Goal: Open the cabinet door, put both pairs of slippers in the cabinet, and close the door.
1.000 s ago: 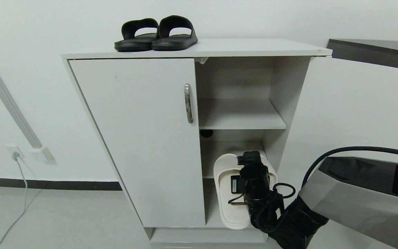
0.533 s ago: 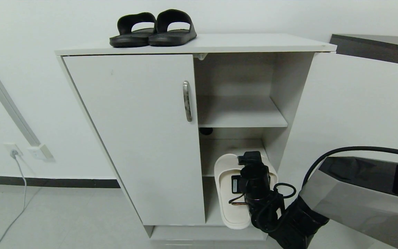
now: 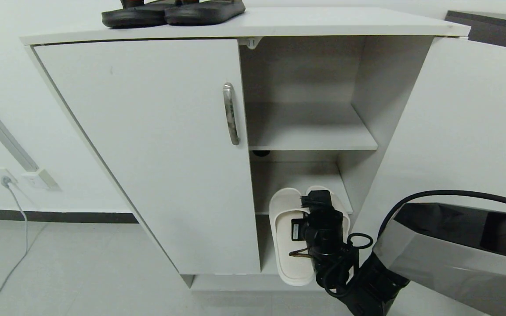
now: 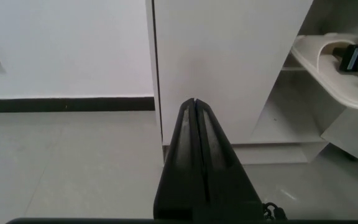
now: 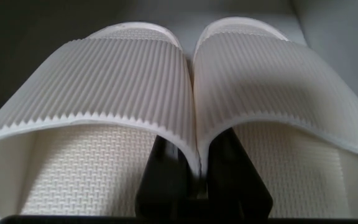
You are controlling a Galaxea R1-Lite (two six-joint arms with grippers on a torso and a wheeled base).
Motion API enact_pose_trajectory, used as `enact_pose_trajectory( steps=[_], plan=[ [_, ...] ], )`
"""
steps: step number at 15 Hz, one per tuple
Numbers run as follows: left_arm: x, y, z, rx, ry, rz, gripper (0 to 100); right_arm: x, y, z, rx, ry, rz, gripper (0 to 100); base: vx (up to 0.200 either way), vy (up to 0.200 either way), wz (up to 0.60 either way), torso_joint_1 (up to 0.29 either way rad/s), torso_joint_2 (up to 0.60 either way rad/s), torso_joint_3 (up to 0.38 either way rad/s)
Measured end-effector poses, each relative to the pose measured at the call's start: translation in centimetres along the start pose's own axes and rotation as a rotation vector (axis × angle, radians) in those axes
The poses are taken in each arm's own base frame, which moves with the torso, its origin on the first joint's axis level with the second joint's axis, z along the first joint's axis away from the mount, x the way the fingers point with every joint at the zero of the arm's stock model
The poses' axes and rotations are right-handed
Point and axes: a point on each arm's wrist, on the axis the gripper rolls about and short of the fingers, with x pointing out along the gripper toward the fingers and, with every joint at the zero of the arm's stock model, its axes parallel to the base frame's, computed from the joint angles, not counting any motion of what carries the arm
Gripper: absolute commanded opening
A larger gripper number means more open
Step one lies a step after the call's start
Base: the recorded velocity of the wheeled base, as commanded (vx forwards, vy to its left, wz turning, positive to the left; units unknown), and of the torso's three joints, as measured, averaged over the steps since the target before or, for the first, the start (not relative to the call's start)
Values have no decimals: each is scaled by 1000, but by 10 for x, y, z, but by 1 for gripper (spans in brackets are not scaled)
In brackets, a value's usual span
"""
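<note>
Two white slippers lie side by side, half inside the lower compartment of the cabinet, heels poking out past its front. We see the right tool pinching their touching inner strap edges together. We cannot tell if the soles rest on the compartment floor. Right door is swung open, left door is shut. Black slippers sit on the cabinet top, at its left end. Left tool is pressed together, holding nothing, low over the floor before the left door.
</note>
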Motion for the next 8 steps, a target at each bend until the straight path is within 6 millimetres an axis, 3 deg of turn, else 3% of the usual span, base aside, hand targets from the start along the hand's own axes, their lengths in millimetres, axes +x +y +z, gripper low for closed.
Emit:
enact_pose_trajectory(
  steps=[3, 8],
  plan=[
    [0, 0, 0, -1, 0, 0, 0, 2, -1, 1, -45, -123, 2, 0, 0, 0, 0, -1, 1, -17],
    [0, 0, 0, -1, 0, 0, 0, 6, -4, -15, -72, -99, -9, 0, 0, 0, 0, 0, 0, 0]
  ],
)
